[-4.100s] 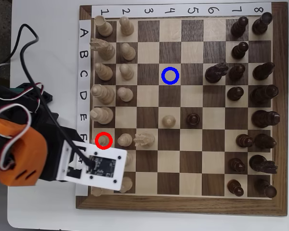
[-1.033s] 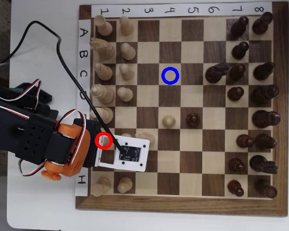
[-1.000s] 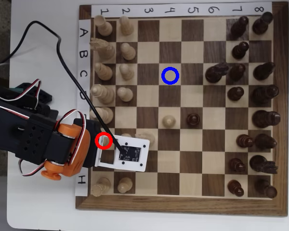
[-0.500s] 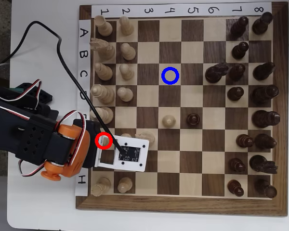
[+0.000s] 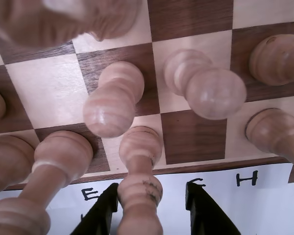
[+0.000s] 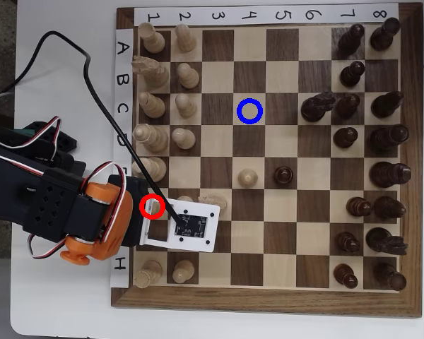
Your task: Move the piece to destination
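Observation:
In the wrist view the slim light-tan piece (image 5: pixel 139 196) stands upright at the board's edge, between my gripper's (image 5: pixel 153 190) two black fingers (image 5: pixel 100 215). The left finger is close against it. The right finger stands apart from it, so the jaws are open around it. In the overhead view the piece's round top (image 6: pixel 152 207) shows inside the red ring on the column-1 square by letter F. My gripper (image 6: pixel 157 214) sits over it, mostly hidden under the white camera mount. The destination square with the blue ring (image 6: pixel 249 111) lies up and to the right and holds no piece.
Pale pawns (image 5: pixel 112 105) and other light pieces crowd close around the held spot. In the overhead view light pieces fill columns 1 and 2 (image 6: pixel 184 138). A light pawn (image 6: pixel 249 176) and a dark pawn (image 6: pixel 283 174) stand mid-board, and dark pieces (image 6: pixel 385 138) line the right side.

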Controlling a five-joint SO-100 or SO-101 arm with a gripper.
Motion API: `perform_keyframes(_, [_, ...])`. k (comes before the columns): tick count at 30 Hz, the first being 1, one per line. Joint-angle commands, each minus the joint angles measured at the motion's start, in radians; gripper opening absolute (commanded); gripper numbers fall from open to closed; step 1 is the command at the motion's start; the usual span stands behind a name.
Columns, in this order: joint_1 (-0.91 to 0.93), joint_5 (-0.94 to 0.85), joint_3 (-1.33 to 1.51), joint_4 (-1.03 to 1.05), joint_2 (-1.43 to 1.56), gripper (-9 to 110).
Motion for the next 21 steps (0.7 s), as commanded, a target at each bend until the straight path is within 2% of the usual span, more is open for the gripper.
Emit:
perform_keyframes(1, [-0.011,0.003,-0.002,0.003,0.029,16])
perform_keyframes(21, [-0.021,0.012,0.002,0.008,0.046,14])
